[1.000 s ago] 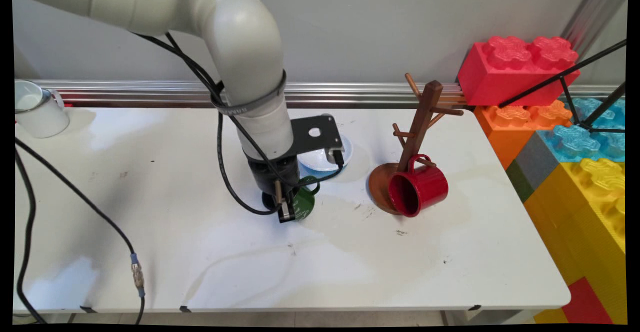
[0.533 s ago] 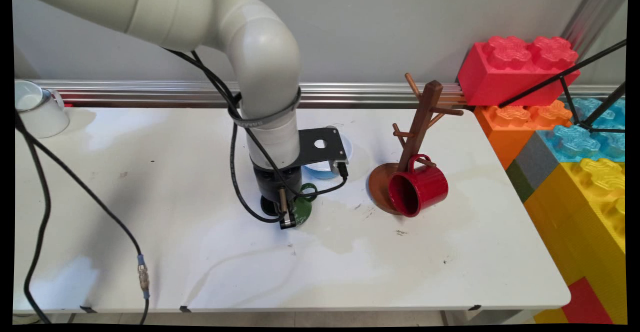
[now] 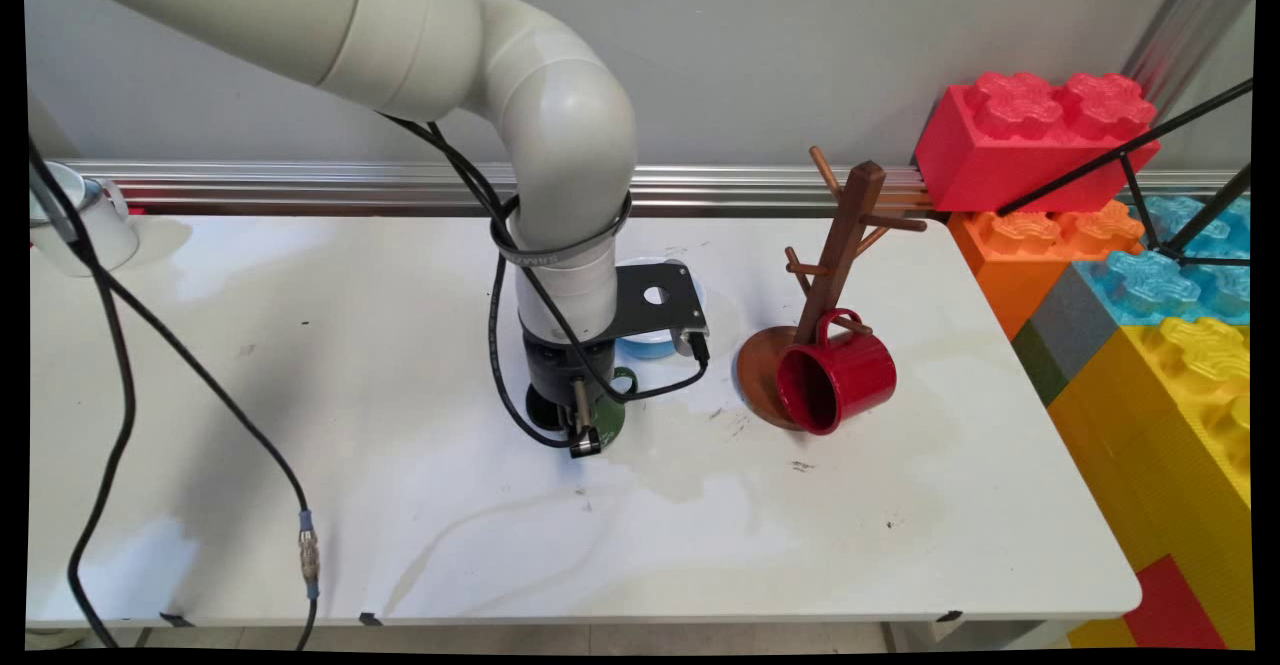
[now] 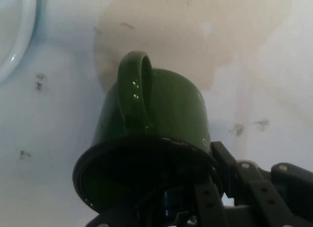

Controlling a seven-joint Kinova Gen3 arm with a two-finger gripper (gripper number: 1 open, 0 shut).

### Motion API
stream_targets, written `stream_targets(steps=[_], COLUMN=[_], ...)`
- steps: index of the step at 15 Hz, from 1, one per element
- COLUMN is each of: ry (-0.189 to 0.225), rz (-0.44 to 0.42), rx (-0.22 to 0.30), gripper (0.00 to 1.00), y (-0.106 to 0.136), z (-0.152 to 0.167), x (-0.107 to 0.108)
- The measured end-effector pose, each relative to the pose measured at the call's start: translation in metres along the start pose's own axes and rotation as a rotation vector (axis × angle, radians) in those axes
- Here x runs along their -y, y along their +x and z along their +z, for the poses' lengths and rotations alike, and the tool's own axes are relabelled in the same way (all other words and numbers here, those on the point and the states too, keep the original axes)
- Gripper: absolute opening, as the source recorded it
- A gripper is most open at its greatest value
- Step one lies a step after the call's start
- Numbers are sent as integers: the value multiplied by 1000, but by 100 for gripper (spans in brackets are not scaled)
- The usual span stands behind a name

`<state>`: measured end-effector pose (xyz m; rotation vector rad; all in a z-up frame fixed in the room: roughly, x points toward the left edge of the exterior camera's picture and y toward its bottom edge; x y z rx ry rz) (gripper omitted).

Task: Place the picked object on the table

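Firstly, from the main view we see the gripper (image 3: 580, 435) low over the white table (image 3: 700, 545), well to the left of the wooden mug tree (image 3: 838, 245). It is on a green mug (image 3: 608, 417), which is at the table surface on that same side of the tree, with its handle turned toward the tree. A blue and white bowl (image 3: 650, 347) lies between the mug tree and the arm, just behind the green mug and partly hidden by the black camera bracket. A red mug (image 3: 840, 380) hangs on a low peg of the tree, over its round base. Far left of the tree, at the table's back corner, stands a white mug (image 3: 85, 235). Right of the tree, big toy blocks (image 3: 1040, 135) are stacked.

Next, in the hand view we look at the dark rim of the green mug, its handle (image 4: 134, 90) pointing away from the hand. We judge the jaws to be clenched on the mug's rim wall, one inside and one outside. Under the mug the table has a brownish stain (image 4: 195, 36).
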<state>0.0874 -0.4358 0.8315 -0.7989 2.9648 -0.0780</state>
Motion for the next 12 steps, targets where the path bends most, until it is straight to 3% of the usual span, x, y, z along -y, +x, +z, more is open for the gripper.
stream_targets(steps=[2, 3, 12], ry=[1, 1, 17], rz=[-2, -2, -56], rx=[6, 7, -17], gripper=[0, 100, 100], y=[3, 3, 12], z=[2, 3, 11], x=[0, 0, 6])
